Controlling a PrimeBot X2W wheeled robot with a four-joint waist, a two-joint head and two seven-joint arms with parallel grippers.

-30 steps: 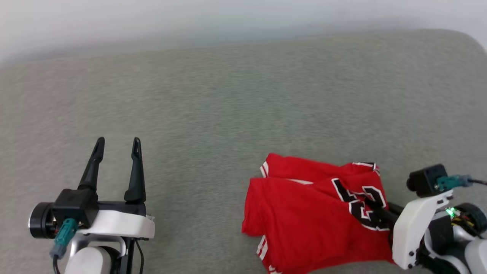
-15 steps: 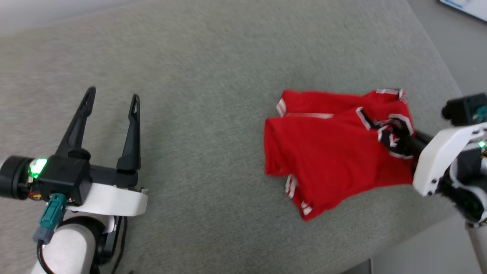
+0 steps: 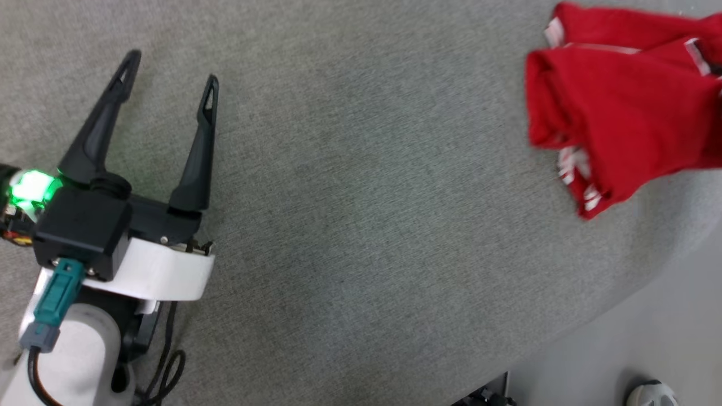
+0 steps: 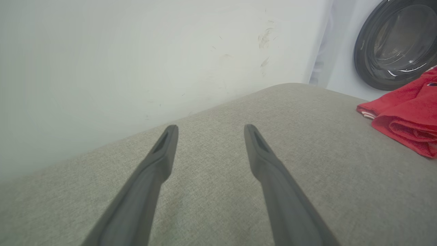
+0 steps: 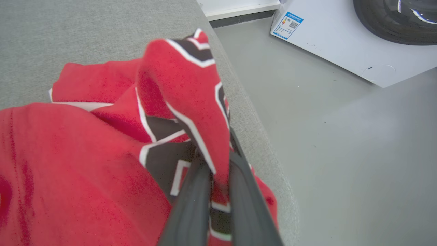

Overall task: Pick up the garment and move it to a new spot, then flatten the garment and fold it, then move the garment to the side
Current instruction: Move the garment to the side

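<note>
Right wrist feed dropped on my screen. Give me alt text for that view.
The right gripper is shut on a bunched fold of the red garment, black white-outlined lettering rising above its fingers. The rest of the garment lies on the grey padded surface near its edge; beyond are a grey floor and a white washing machine.

Grey fabric surface (image 3: 361, 225) bears the garment (image 3: 620, 113) (bunched, near its edge).
</note>
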